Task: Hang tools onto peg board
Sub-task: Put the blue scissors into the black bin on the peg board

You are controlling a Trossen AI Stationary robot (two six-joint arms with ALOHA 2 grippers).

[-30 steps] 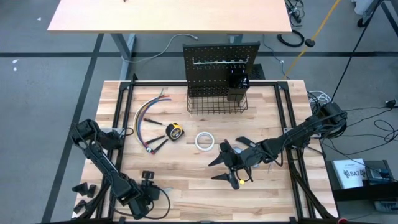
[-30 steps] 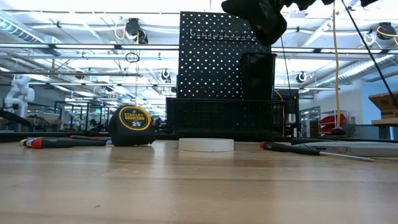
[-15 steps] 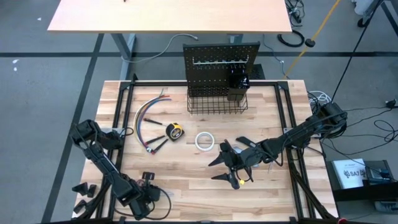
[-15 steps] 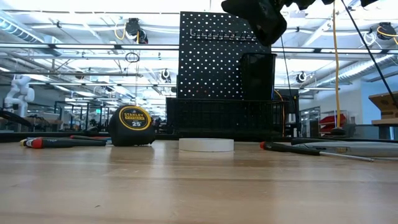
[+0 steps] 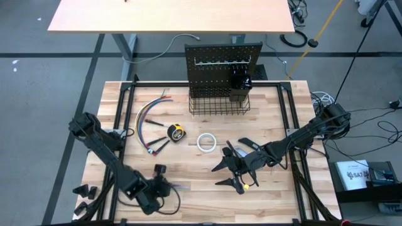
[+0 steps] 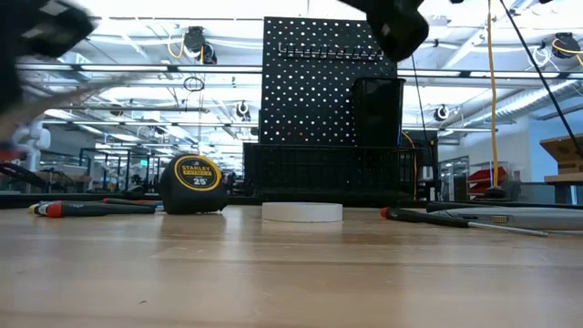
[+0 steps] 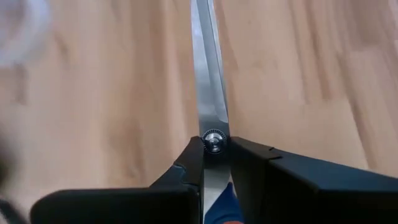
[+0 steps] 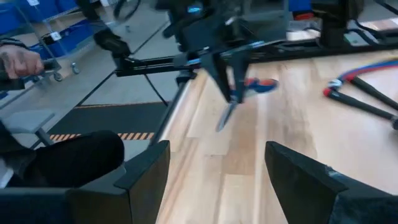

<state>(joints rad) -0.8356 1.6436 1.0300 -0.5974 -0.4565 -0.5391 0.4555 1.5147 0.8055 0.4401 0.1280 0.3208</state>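
Note:
The peg board (image 5: 223, 59) stands upright at the table's far edge, with its wire basket (image 5: 218, 103) in front of it. My left gripper (image 5: 164, 186) is near the table's near edge, left of centre, shut on a pair of scissors (image 7: 208, 74) with silver blades and an orange-and-blue handle (image 8: 258, 84). My right gripper (image 5: 223, 174) hovers open right of centre, holding nothing. A yellow tape measure (image 5: 177, 132), dark-handled tools (image 5: 157, 146) and a screwdriver (image 6: 428, 217) lie on the table. My left gripper pinches the scissors at the pivot screw (image 7: 214, 140) between its two fingers. The closed blades stick out past the fingertips, along the fingers. The fingers slant down from above. The scissors are lifted clear of the table, blade tip (image 8: 222, 121) lowest and handle higher.
A white tape roll (image 5: 206, 142) lies mid-table and a bundle of coloured wires (image 5: 147, 116) at the far left. Black frame rails (image 5: 122, 107) run along the table's sides. A person's hand (image 8: 18, 62) shows in the room beyond the table.
My left gripper has risen and swung toward the table's right edge, its arm now a blur at the upper left of the low view. My right gripper has kept still.

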